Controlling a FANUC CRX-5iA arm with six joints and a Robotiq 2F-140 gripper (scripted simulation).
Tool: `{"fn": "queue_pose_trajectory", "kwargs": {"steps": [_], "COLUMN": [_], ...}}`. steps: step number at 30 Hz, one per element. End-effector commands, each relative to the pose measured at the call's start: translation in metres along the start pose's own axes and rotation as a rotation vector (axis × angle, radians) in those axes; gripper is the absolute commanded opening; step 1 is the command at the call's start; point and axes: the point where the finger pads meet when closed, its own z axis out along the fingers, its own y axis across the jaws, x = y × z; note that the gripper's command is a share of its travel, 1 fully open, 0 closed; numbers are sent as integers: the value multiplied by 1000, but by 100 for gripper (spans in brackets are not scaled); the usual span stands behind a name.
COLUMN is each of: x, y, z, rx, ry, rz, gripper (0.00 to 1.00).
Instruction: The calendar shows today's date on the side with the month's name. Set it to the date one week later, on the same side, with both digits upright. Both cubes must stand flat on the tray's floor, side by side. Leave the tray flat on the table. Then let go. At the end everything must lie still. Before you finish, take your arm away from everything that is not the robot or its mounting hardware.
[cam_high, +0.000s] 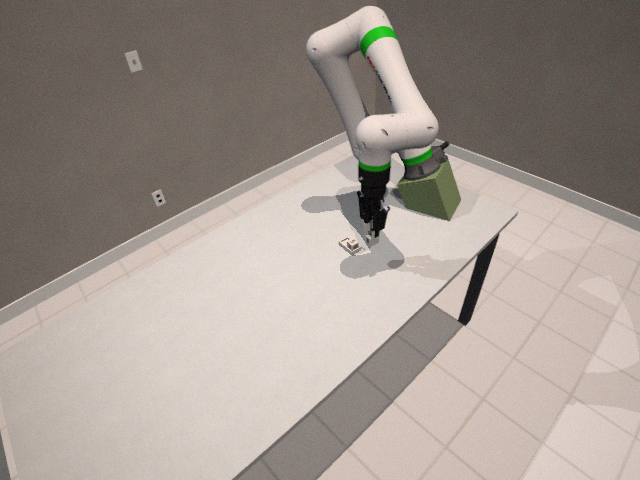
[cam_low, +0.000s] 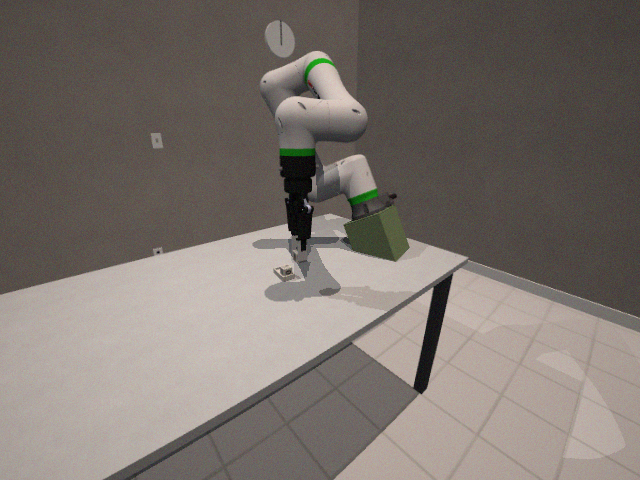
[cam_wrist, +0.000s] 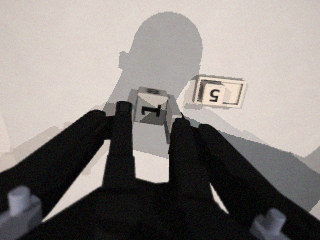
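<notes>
My gripper (cam_high: 372, 233) (cam_low: 299, 244) (cam_wrist: 150, 103) points down and is shut on a pale cube (cam_high: 369, 240) (cam_low: 299, 256) (cam_wrist: 159, 119), which it holds above the table beside the tray. In the wrist view a black 1 on its upper face lies sideways; another dark mark shows on its far face. The small pale tray (cam_high: 346, 250) (cam_low: 279, 275) (cam_wrist: 241, 94) lies flat on the table. The second cube (cam_high: 352, 244) (cam_low: 286, 270) (cam_wrist: 215, 94) sits in the tray's left half in the wrist view, with a 5 on top that looks upside down there. The month's name is not readable.
The white table (cam_high: 206, 310) (cam_low: 155, 335) carries the tray. The arm's green base block (cam_high: 429, 198) (cam_low: 377, 235) stands behind the gripper, to the right in the top and exterior views. The table's edge (cam_high: 356, 369) (cam_low: 310, 364) runs along the near right side. Arm shadows fall around the tray.
</notes>
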Motion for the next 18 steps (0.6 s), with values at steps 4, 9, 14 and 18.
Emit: {"fn": "queue_pose_trajectory", "kwargs": {"steps": [4,9,14,18], "x": [1,1,1,1], "y": [2,2,2,2], "z": [0,0,1,3], "rx": [5,5,5,5], "ry": [-10,-10,-10,-10], "rz": [-49,-49,-49,-49], "gripper": [17,17,17,17]}}
